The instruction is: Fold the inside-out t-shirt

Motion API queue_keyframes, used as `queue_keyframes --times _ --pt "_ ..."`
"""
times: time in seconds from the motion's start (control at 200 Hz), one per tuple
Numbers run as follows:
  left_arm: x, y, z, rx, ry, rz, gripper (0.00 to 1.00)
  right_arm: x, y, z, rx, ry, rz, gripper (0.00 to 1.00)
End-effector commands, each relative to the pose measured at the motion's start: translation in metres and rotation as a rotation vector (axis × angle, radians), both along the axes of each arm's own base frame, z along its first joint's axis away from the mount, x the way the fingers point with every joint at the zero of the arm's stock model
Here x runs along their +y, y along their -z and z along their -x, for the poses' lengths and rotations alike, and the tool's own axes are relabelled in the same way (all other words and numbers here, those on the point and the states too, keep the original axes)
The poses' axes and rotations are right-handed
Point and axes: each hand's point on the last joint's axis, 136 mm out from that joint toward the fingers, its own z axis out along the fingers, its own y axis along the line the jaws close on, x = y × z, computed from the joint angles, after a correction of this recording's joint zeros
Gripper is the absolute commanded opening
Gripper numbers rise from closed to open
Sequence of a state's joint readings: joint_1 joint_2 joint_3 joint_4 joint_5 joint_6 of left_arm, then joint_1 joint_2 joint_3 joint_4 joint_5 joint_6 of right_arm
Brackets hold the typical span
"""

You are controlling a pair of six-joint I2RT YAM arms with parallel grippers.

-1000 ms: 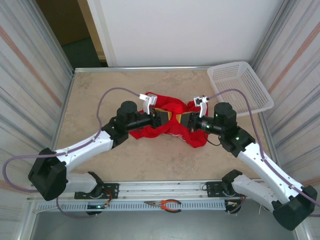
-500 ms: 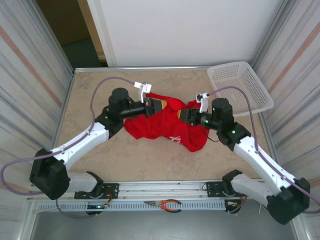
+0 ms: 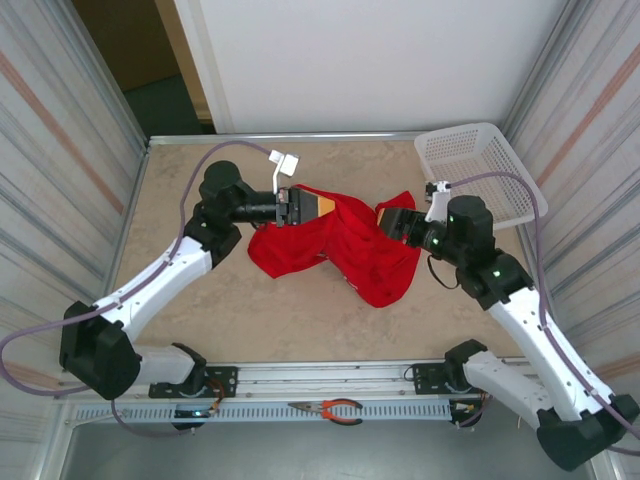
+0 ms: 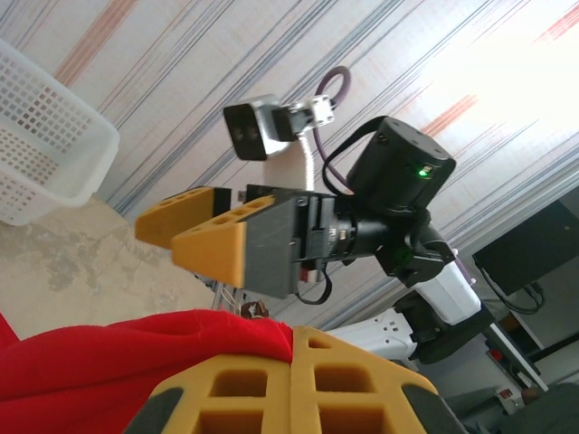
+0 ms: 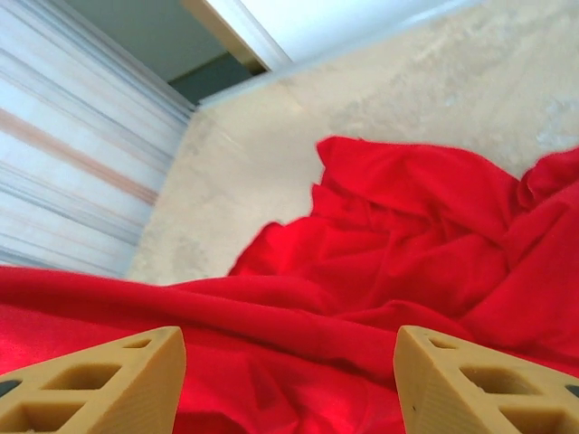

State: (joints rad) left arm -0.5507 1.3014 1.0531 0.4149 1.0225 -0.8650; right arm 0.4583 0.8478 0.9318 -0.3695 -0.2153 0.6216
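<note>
I find the left gripper (image 3: 320, 205) clamped on an edge of the bright red crumpled cloth t-shirt (image 3: 345, 260), which drapes onto mid-table. The right gripper (image 3: 388, 218) stands apart-fingered beside it. In my judgement it should seize the opposite edge squarely before spreading.

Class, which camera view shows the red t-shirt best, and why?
Top external: the whole crumpled t-shirt is visible, outline included, spread between the left end effector and the right end effector. Left wrist catches just one red edge; right wrist sees close-up folds, no outline.
</note>
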Motion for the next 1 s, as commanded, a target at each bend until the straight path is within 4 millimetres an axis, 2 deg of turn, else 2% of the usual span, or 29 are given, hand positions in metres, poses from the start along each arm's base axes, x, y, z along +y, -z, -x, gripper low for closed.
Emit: queue_keyframes --times 0.0,0.17,0.25,0.381,0.461,0.671,0.802,0.992 --pt "0.006 -0.022 0.01 -0.076 0.017 0.026 0.0 0.016 -0.003 0.008 -0.007 -0.085 -0.004 0.68" --pt "0.007 -0.023 0.006 -0.071 -0.008 0.027 0.0 0.056 0.003 0.019 -0.036 -0.232 0.02 0.72" --pt "0.007 -0.024 0.003 -0.067 -0.019 0.027 0.0 0.068 0.006 0.02 -0.049 -0.255 0.053 0.72" --pt "0.007 -0.024 0.002 -0.06 -0.026 0.026 0.0 0.069 0.0 0.019 -0.073 -0.234 0.107 0.72" --pt "0.007 -0.023 0.001 -0.054 -0.031 0.022 0.0 0.065 -0.011 0.021 -0.108 -0.223 0.118 0.7" --pt "0.007 -0.016 -0.005 -0.027 -0.058 0.011 0.0 0.058 -0.038 0.038 -0.192 -0.229 0.099 0.57" --pt "0.006 -0.014 -0.008 -0.016 -0.067 0.009 0.0 0.067 -0.047 0.047 -0.217 -0.275 0.088 0.46" --pt "0.005 -0.013 -0.011 -0.011 -0.071 0.011 0.0 0.088 -0.048 0.047 -0.233 -0.323 0.114 0.39"
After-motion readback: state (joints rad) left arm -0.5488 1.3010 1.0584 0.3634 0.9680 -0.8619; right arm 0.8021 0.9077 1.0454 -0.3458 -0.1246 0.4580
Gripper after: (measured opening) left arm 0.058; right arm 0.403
